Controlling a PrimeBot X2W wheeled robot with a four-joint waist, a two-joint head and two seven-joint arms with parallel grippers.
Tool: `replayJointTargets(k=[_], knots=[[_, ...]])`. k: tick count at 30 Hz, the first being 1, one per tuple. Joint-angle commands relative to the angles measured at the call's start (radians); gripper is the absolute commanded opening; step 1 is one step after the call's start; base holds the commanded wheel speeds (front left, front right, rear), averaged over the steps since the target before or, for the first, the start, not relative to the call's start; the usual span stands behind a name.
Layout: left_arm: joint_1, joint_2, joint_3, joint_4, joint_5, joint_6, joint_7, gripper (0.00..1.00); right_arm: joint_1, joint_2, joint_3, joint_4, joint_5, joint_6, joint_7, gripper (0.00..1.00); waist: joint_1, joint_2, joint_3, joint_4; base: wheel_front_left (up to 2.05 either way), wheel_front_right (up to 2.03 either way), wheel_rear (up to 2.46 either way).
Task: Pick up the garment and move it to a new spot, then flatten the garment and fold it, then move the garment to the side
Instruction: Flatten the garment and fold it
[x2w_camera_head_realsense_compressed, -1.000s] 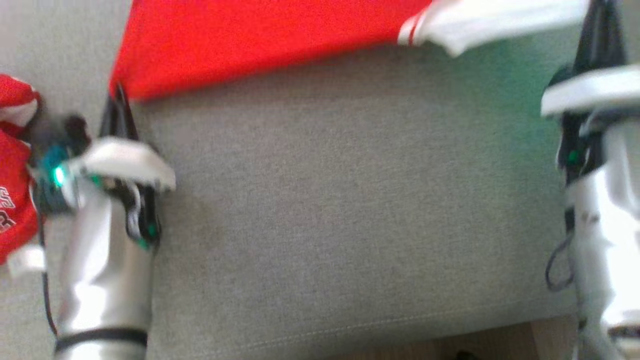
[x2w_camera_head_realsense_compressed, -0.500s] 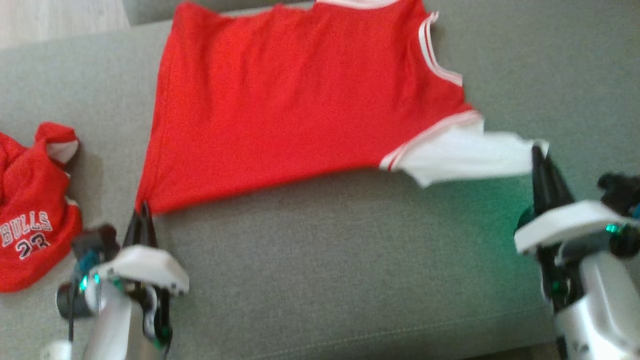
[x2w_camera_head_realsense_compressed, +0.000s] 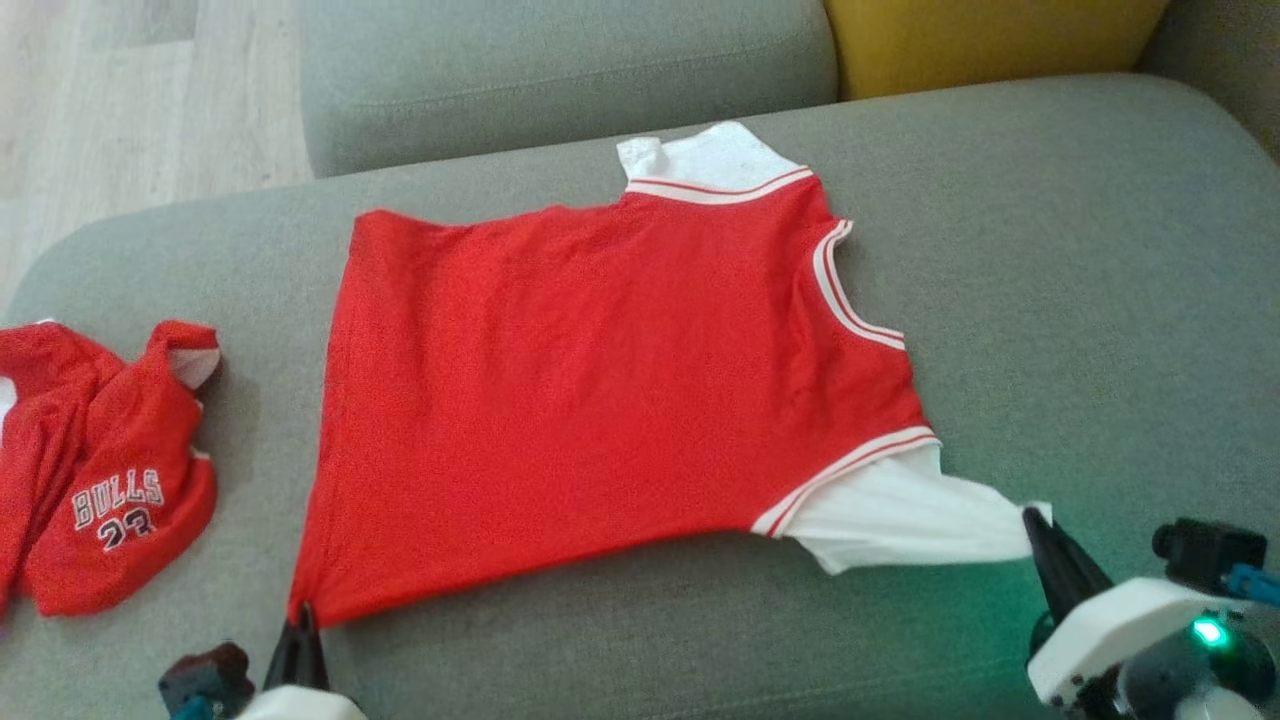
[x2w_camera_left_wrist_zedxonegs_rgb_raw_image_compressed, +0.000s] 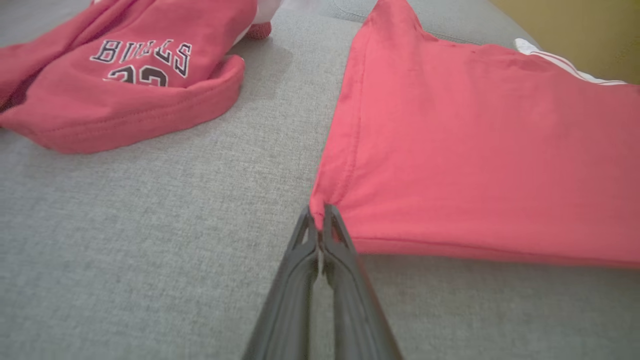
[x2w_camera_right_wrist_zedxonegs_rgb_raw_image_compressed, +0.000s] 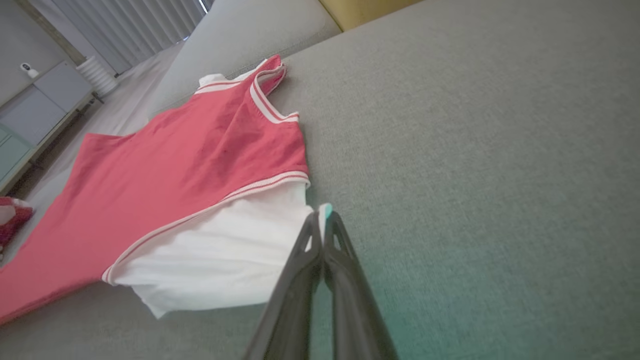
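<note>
L of garment (x2w_camera_head_realsense_compressed: 600, 400): crumpled Bulls jersey (x2w_camera_head_realsense_compressed: 110, 490), well apart.

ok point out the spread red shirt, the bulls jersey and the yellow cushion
spread red shirt (x2w_camera_head_realsense_compressed: 600, 400), head view, middle of the red body
bulls jersey (x2w_camera_head_realsense_compressed: 115, 497), head view, on the lettering
yellow cushion (x2w_camera_head_realsense_compressed: 980, 40), head view, its front face

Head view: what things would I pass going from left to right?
First the crumpled Bulls jersey → left pincer → flat red shirt → right pincer.
</note>
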Motion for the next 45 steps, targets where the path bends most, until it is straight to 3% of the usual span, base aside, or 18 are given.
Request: replayJointTargets(k=[1, 8, 17, 33, 45], knots=[[-0.004, 0.018, 0.019, -0.045, -0.011, 0.014, -0.006, 0.00, 0.000, -0.034, 0.012, -0.061, 0.009, 0.006, 0.026, 0.00, 0.0001, -0.0001, -0.005, 0.006, 0.00, 0.00, 0.00], [-0.008, 0.018, -0.009, -0.109, -0.005, 0.021, -0.006, 0.00, 0.020, -0.016, -0.044, -0.146, 0.012, 0.006, 0.048, 0.00, 0.0001, -0.0001, 0.015, 0.018, 0.00, 0.00, 0.00], [-0.187, 0.018, -0.010, -0.134, 0.045, 0.001, -0.006, 0.00, -0.171, 0.025, -0.071, -0.126, -0.015, 0.006, 0.002, 0.00, 0.0001, -0.0001, 0.108, 0.042, 0.00, 0.00, 0.00], [-0.497, 0.018, -0.022, 0.018, 0.098, -0.034, -0.006, 0.00, -0.551, 0.026, -0.049, 0.146, -0.111, 0.006, -0.134, 0.00, 0.0001, -0.0001, 0.290, 0.075, 0.00, 0.00, 0.00], [-0.586, 0.018, -0.013, 0.065, 0.109, -0.035, -0.006, 0.00, -0.706, 0.033, -0.046, 0.339, -0.151, 0.006, -0.269, 0.00, 0.0001, -0.0001, 0.362, 0.089, 0.00, 0.00, 0.00]])
